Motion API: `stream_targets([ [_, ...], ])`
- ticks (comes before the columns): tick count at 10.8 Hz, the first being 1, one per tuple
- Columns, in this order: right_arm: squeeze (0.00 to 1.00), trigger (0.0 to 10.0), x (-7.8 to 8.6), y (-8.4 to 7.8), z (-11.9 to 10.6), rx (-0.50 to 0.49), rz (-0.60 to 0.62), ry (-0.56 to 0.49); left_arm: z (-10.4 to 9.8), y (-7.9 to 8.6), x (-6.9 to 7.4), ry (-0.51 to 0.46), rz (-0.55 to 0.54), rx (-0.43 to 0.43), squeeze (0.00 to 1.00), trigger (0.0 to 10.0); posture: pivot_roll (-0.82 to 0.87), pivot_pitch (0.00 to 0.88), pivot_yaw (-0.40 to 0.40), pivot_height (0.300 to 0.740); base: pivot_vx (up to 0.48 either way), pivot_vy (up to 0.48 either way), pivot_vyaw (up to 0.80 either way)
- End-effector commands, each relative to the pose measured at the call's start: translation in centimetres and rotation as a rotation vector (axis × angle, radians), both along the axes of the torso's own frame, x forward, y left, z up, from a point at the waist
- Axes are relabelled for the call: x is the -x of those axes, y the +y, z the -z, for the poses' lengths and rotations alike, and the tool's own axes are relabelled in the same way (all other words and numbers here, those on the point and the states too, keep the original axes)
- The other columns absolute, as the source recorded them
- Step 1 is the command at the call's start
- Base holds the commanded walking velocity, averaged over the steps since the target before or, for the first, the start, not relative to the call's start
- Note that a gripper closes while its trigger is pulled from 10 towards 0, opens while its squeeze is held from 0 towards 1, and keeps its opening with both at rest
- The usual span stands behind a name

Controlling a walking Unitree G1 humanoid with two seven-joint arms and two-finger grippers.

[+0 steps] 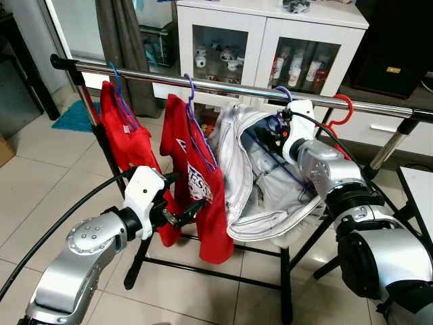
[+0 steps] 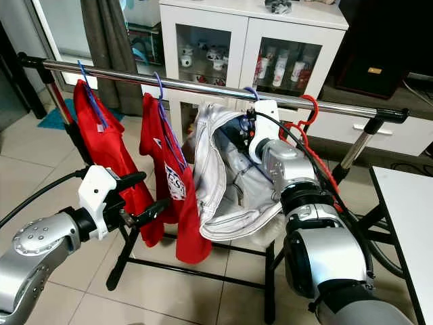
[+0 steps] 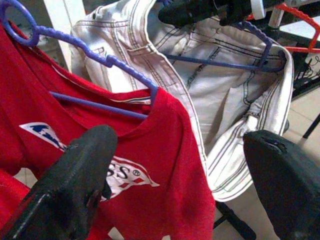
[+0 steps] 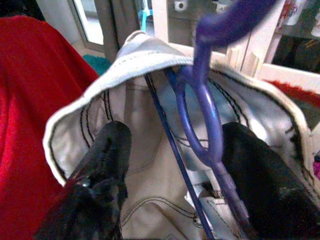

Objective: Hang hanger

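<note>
A purple hanger (image 4: 200, 100) carries a white denim garment (image 1: 243, 183), and its hook (image 1: 284, 91) sits over the steel rail (image 1: 223, 87). My right gripper (image 1: 274, 126) is inside the garment's waistband, open. The hanger's neck runs between its fingers (image 4: 107, 160), close to one pad. My left gripper (image 1: 188, 196) is open in front of the nearer red T-shirt (image 1: 199, 183), touching nothing. In the left wrist view that shirt (image 3: 150, 200) hangs on its own purple hanger (image 3: 120, 67), with the garment (image 3: 225, 100) behind it.
A second red T-shirt (image 1: 125, 135) hangs at the rail's left end. An empty red hanger (image 1: 343, 112) hangs right of the white garment. A white glass-door cabinet (image 1: 270, 40) stands behind the rack. A white table edge (image 1: 419, 189) is at far right. The floor is tiled.
</note>
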State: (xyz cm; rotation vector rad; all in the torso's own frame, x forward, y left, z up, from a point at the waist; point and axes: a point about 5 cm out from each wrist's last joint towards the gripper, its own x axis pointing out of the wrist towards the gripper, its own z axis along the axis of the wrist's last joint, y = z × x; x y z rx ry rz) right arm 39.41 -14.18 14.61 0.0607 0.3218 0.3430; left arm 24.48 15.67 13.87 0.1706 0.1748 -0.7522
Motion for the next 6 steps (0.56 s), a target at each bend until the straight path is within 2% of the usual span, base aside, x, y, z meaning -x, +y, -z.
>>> stream_targets([
  [1,0.00,0.0,-0.46,-0.47,-1.14,-0.006,0.014,-0.032,-0.21,-0.24,-0.09,-0.002,0.013,-0.005,0.24,10.0,0.11,0.000,-0.031,0.740,0.000,0.000,0.00],
  [6,0.00,0.0,-0.53,-0.40,-1.05,-0.006,0.012,-0.024,-0.14,-0.18,-0.18,0.001,0.019,-0.009,0.24,10.0,0.11,0.000,-0.027,0.740,0.000,0.000,0.00],
])
